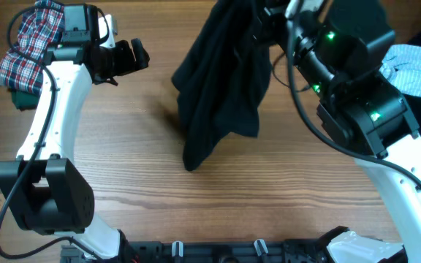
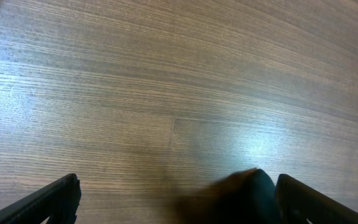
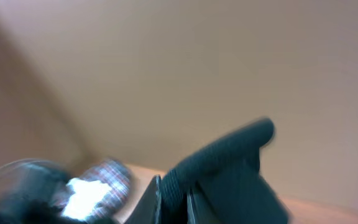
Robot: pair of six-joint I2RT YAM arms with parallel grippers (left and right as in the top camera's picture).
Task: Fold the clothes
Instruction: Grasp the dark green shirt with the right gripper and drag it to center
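You are already under way – the black T-shirt is not yet folded in these views. Well to the left of the black T-shirt, a plaid garment lies folded on a green one. Your left gripper hangs just left of the shirt with its jaws spread wide, holding nothing over bare wood. The shirt itself dangles bunched from your right gripper, which is clamped on its top edge, and its lower end brushes the table. To the right of the shirt a light blue garment waits in a heap. By my reading this remains: spread the shirt flat, fold it, then the rest. The surface is smooth wood grain with a sheen – behind it, a plain beige wall, blurred.
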